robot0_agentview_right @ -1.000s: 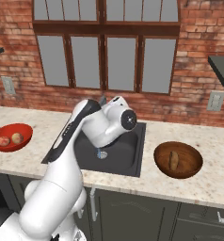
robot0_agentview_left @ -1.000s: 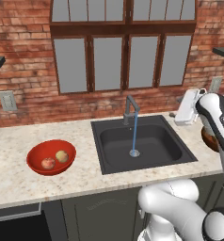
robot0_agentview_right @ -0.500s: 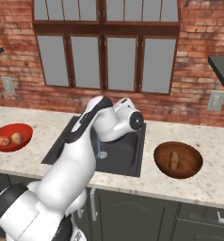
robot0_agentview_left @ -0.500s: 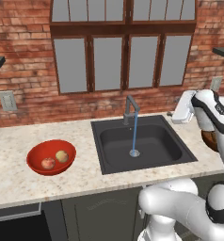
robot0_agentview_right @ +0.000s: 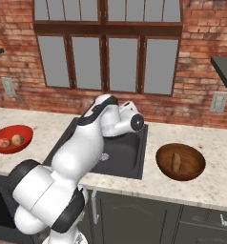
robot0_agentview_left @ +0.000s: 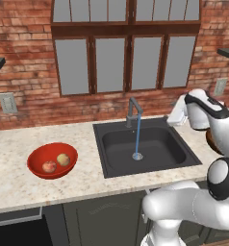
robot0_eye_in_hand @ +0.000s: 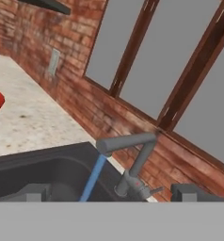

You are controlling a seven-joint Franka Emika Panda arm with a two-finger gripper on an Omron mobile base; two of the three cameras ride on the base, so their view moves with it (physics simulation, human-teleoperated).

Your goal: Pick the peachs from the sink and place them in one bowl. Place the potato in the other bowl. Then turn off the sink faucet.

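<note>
Left base view: two peaches [robot0_agentview_left: 56, 163] sit in the red bowl [robot0_agentview_left: 38, 155] on the left of the speckled counter [robot0_agentview_left: 15, 168], and one faucet [robot0_agentview_left: 133, 111] runs water into the dark sink [robot0_agentview_left: 147, 145].

Right base view: one potato [robot0_agentview_right: 175, 162] lies in the brown bowl [robot0_agentview_right: 194, 159] right of the sink, brick wall [robot0_agentview_right: 201, 28] and windows behind.

Hand view: my gripper [robot0_eye_in_hand: 112, 192] is spread wide, holding nothing, with the faucet still ahead, beyond its fingertips [robot0_eye_in_hand: 35, 192].
</note>
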